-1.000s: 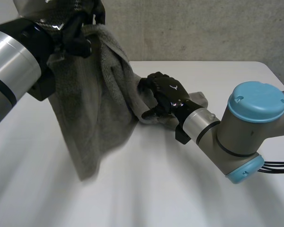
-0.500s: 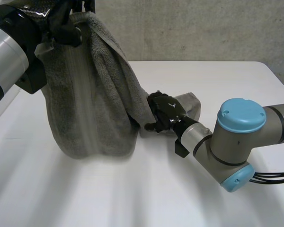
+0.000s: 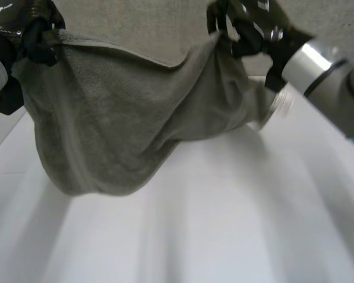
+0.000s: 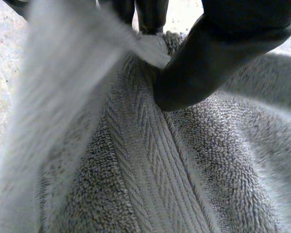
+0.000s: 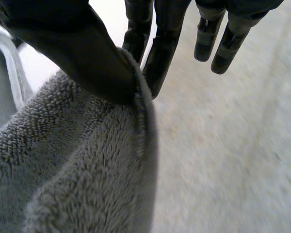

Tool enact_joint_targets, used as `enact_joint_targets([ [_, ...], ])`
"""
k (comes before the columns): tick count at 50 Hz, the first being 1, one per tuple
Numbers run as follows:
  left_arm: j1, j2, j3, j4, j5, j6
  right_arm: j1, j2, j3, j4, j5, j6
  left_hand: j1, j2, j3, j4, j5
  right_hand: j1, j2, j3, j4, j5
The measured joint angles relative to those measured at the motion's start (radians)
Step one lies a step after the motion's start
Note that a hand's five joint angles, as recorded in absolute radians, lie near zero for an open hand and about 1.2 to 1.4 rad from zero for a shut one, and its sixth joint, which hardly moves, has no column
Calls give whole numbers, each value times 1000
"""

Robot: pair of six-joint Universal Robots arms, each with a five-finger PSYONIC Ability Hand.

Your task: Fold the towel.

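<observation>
Hanging between two raised hands, the towel (image 3: 124, 124) takes up the upper half of the head view. The left hand (image 3: 38, 38) grips it at the upper left of the frame and the right hand (image 3: 242, 26) at the upper right. Its top edge stretches between them and dips at the centre, and the body sags in a loose belly toward the lower left. Holding it up by two separated points probably serves to open the cloth out before it is laid down and doubled over. The white surface (image 3: 224, 224) lies below. Whether the lowest fold touches it cannot be told. A grey wall (image 3: 147, 26) stands behind, and the drooping cloth hides the far part of the surface.

In the left wrist view, the thumb (image 4: 218, 53) presses down into the towel's woven band against the fingers (image 4: 150, 12) behind it, so this hand is pinching the cloth. A blurred flap rises beside the thumb and covers much of what lies beyond.

In the right wrist view, that hand's thumb and the nearest fingers clamp the towel's hemmed edge between them. The other fingers stick out straight and hold nothing. The pile hangs away beneath the palm, with the wall past the fingertips. Nothing else appears near either grip. The slack middle looks like the main hindrance to a clean fold.
</observation>
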State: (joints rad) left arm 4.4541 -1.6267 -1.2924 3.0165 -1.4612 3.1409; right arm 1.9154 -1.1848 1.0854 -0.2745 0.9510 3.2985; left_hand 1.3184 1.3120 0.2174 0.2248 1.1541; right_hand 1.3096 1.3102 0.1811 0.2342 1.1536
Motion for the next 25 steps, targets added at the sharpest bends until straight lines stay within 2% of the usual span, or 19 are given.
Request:
enact_joint_targets([
  [3,0,-15,-8,0,-2,-3,4,21,-94,92,-78,-57,0,0,0,0,2,0,1,0,0,0],
  [8,-3,-20,-47,1,1,-5,7,45,-78,186,-145,-182,0,0,0,0,2,-14,-12,0,0,-17],
  [12,-5,-20,-101,4,5,-4,2,75,14,242,-167,-300,0,0,0,0,2,-370,-362,0,0,-377],
  [18,-11,-34,-189,16,8,-1,-22,158,157,322,-120,-491,0,0,0,0,2,-896,-890,0,0,-970],
  [20,-13,-45,-212,25,9,0,-33,174,192,331,-91,-536,0,0,0,0,2,-971,-970,0,0,-1043],
  [25,-14,-81,-278,64,11,3,-59,203,296,278,2,-612,0,0,0,0,3,-984,-981,0,0,-1057],
])
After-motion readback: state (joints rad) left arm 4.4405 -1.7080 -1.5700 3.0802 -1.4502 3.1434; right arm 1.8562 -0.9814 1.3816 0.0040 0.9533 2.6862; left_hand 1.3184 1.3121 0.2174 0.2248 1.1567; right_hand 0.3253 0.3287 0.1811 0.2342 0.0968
